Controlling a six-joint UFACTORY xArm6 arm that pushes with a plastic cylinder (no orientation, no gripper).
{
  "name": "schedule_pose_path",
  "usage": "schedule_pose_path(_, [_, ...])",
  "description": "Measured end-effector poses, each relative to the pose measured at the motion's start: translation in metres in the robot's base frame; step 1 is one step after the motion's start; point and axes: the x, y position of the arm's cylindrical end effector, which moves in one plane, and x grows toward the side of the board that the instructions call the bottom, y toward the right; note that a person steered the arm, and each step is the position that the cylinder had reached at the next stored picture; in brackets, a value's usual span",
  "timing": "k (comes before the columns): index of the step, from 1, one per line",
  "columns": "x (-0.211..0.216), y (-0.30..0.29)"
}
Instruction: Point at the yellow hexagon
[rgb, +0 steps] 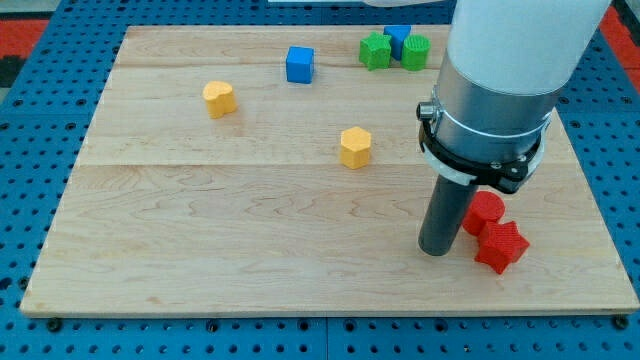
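The yellow hexagon (355, 147) lies near the middle of the wooden board (200, 230). My tip (436, 250) rests on the board to the lower right of it, well apart from it. The tip stands just left of a red cylinder-like block (487, 211) and a red star-shaped block (502, 247), close to both. A second yellow block (219, 98), heart-like in shape, lies at the upper left.
A blue cube (299, 64) sits near the view's top centre. Two green blocks (376, 50) (415, 52) and a blue block (398, 38) cluster at the top, partly beside the arm's white body (510, 50). Blue pegboard surrounds the board.
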Motion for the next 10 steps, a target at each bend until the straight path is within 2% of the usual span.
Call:
schedule_pose_path(2, [0.0, -0.008])
schedule_pose_path(3, [-0.02, -0.025])
schedule_pose_path(5, [-0.103, -0.022])
schedule_pose_path(7, [-0.137, -0.019])
schedule_pose_path(8, [-0.137, -0.005])
schedule_pose_path(10, [-0.074, -0.022])
